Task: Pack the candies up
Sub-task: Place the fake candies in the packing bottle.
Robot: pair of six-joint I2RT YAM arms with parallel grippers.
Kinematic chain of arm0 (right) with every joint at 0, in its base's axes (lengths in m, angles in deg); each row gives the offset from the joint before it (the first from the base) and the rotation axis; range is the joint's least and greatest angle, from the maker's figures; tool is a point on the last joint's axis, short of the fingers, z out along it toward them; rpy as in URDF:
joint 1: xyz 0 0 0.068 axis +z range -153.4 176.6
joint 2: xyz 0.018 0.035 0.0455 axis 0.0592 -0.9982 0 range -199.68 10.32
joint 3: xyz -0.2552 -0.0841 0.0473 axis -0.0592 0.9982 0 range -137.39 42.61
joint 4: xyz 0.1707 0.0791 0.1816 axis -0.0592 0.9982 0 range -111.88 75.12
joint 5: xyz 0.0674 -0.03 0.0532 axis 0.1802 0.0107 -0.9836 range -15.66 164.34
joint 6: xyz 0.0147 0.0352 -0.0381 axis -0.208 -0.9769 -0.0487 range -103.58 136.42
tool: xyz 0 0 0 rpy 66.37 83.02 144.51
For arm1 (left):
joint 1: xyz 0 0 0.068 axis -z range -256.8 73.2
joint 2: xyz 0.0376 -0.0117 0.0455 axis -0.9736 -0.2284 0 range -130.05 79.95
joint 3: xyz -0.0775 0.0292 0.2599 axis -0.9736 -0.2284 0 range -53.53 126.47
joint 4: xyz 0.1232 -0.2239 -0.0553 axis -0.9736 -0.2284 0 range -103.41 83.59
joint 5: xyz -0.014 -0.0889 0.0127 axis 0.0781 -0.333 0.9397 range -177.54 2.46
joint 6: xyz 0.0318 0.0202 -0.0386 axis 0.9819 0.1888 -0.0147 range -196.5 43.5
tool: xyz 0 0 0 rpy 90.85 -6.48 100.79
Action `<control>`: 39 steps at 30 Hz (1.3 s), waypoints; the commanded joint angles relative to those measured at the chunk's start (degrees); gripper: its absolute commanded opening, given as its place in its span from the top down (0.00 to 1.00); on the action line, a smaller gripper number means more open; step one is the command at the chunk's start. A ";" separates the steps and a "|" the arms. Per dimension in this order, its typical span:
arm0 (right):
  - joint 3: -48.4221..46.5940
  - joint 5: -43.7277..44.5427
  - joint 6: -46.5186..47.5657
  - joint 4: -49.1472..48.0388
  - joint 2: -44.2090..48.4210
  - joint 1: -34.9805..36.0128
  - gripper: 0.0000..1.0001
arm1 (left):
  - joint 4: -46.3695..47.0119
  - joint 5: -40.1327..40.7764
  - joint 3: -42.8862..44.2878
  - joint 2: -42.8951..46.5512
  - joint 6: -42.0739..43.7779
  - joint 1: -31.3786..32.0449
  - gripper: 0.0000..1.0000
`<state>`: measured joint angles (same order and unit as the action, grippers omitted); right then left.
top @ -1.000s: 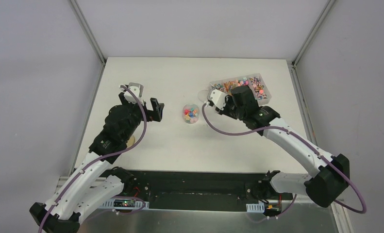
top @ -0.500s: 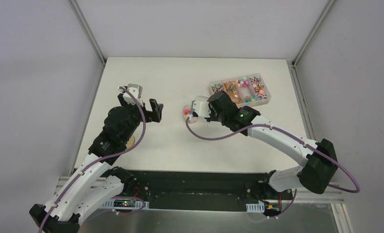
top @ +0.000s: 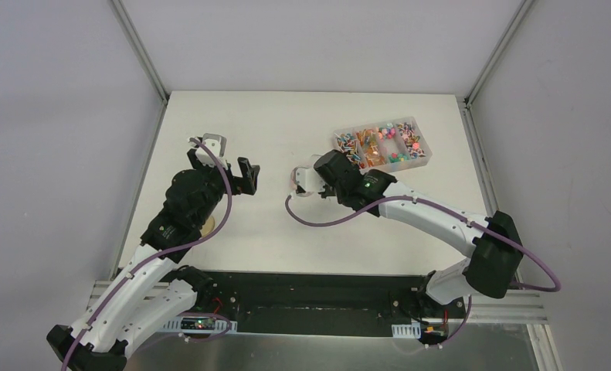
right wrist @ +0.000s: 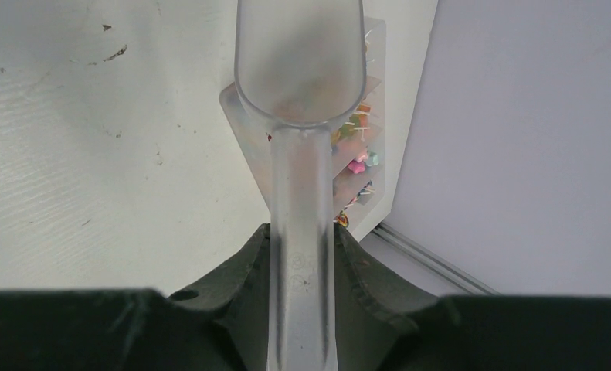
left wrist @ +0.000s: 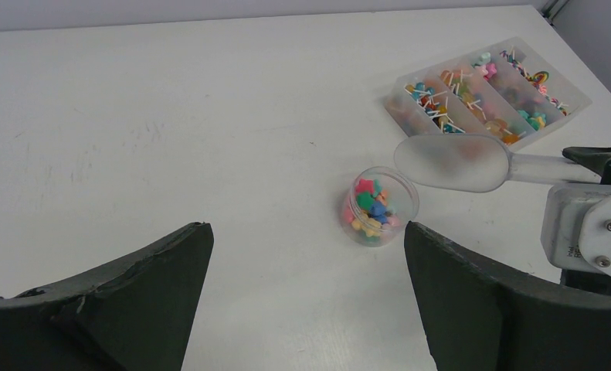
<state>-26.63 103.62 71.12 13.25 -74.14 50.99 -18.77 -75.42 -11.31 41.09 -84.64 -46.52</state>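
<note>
Plastic scoop (left wrist: 453, 162) (in right gripper (right wrist: 302, 255)) hangs beside jarred candies (left wrist: 373, 210).

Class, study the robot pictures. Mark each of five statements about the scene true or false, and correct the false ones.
1. The right gripper holds the scoop by its handle. True.
2. The left gripper is shut on the jar. False: its jaws are wide open and hold nothing, and the jar stands apart from it on the table.
3. The jar has candies in it. True.
4. The tray is empty. False: its compartments hold many coloured pieces.
5. The scoop lies flat on the table. False: it is held up, with its bowl close to the jar.
</note>
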 commanded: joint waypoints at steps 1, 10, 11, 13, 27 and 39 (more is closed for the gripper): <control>-2.89 3.05 0.94 0.26 0.38 0.38 1.00 | 2.41 0.78 -0.19 0.75 0.39 -0.14 0.01; -3.75 1.03 -1.45 1.27 2.32 0.46 1.00 | 2.40 2.28 -0.29 0.78 -0.04 -0.14 0.01; -4.14 0.06 -2.88 1.54 2.70 0.43 1.00 | 2.39 2.25 -0.37 0.72 -0.10 -0.14 0.01; -4.88 -2.45 -5.60 2.58 3.29 0.38 1.00 | 2.43 1.77 -0.48 0.46 -0.07 -0.18 0.01; -4.45 -28.23 -29.25 4.40 14.24 0.46 1.00 | 3.19 -25.20 1.18 -1.30 3.89 -0.11 0.09; -2.15 -41.78 -41.81 4.93 18.19 -0.48 1.00 | 2.57 -56.21 1.47 0.94 33.25 -0.14 0.33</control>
<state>-29.29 67.90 33.94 19.63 -57.22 51.19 -18.16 -117.23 -10.48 39.94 -65.83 -46.52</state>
